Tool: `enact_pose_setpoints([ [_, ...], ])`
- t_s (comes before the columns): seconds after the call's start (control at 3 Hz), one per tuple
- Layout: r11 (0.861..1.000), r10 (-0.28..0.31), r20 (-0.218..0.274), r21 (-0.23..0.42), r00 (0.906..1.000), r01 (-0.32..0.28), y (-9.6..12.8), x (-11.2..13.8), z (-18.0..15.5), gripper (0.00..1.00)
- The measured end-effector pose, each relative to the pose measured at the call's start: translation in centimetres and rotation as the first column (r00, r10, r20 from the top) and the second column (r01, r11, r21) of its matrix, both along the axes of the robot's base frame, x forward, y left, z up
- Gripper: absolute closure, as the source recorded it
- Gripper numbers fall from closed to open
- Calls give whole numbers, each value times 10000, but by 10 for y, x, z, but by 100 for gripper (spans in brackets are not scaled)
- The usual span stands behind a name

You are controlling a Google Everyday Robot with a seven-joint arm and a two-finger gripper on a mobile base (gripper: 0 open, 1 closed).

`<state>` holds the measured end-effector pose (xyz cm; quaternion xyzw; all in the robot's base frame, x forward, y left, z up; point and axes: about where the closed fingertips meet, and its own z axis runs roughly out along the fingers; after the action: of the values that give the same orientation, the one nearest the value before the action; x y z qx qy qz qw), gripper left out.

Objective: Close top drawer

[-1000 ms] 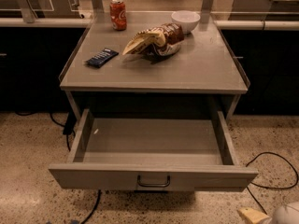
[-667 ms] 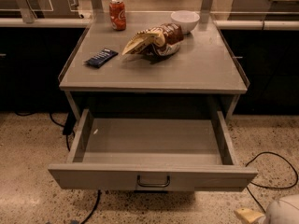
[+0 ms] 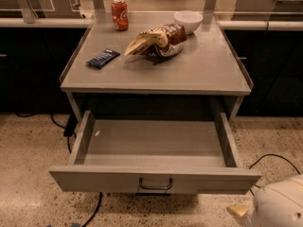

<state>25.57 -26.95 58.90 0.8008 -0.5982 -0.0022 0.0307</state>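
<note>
Looking down on a grey metal table [image 3: 199, 74] with its top drawer [image 3: 94, 178] pulled fully out toward 6 o'clock. The drawer fills the lower middle of the view; its flat front panel faces me, and a small dark wire handle [image 3: 155, 184] sits at the centre of that panel. The drawer's bare grey floor and both side walls are exposed, and the back of the drawer lies in shadow beneath the tabletop.

My gripper [image 3: 278, 205] occupies the 5 o'clock corner, showing as a white rounded body with a tan-yellow tip, cut off by the frame edge. It sits low, just beyond the right-hand end of the drawer front and apart from it, well away from the handle. Whether it is spread or closed I cannot tell from this view. It holds nothing that can be seen.

On the tabletop:
- A red soda can [image 3: 120, 14] stands upright toward 11 o'clock, near the back edge.
- A white bowl [image 3: 188, 20] rests toward 1 o'clock.
- A brown and yellow snack bag [image 3: 156, 40] lies on its side just in front of the bowl, touching or nearly touching it.
- A dark blue flat packet [image 3: 102, 58] lies toward 10 o'clock, near the left edge.

Speckled floor [image 3: 28, 174] surrounds the table. A black cable [image 3: 272, 157] curves across it at 4 o'clock.
</note>
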Motion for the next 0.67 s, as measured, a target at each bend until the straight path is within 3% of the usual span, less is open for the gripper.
enact_pose_setpoints([
  [0.33, 9989, -361, 62, 314, 9993, 359, 3, 14, -6, 0],
  [0.67, 9847, -1498, 433, 967, 9878, 1451, -1, 31, -5, 0],
])
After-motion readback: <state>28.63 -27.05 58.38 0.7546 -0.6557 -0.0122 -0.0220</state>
